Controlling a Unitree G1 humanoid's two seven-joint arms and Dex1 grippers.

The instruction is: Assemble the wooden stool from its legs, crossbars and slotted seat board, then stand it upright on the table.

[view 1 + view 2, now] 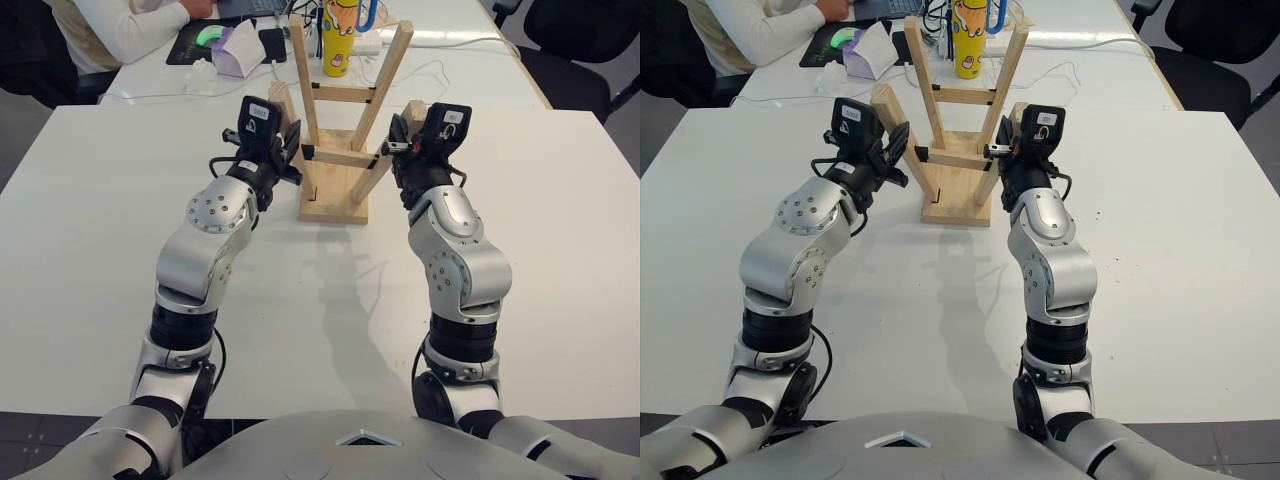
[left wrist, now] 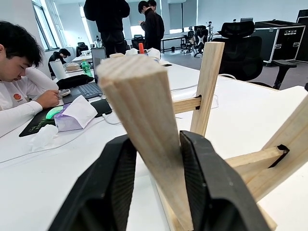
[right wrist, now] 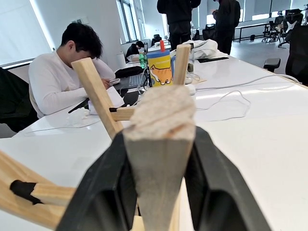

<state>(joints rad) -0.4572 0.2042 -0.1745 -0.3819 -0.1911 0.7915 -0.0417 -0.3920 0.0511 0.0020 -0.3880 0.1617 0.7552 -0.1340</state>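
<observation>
Wooden stool sits upside down near the middle of the white table. Its seat board lies flat on the top and four legs splay upward. The wood is pale and unfinished, in square-cut bars with rough sawn grain on the end faces. Two crossbars run between the legs, and there is a dark notch at each joint.

The left gripper is clamped on the near-left leg, its black ribbed fingers pressed against opposite faces. The right gripper grips the near-right leg the same way, just below the end face.

From above, I can see where those two legs meet the board, but I can't make out the board's slots. Each wrist camera sees the room past the leg end right in front of it.

The table is smooth and matte. A second white table butts against its far edge, carrying a yellow cartoon cup, a tissue pack and loose white cables. Black office chairs stand off to the right, with an open office floor behind.
</observation>
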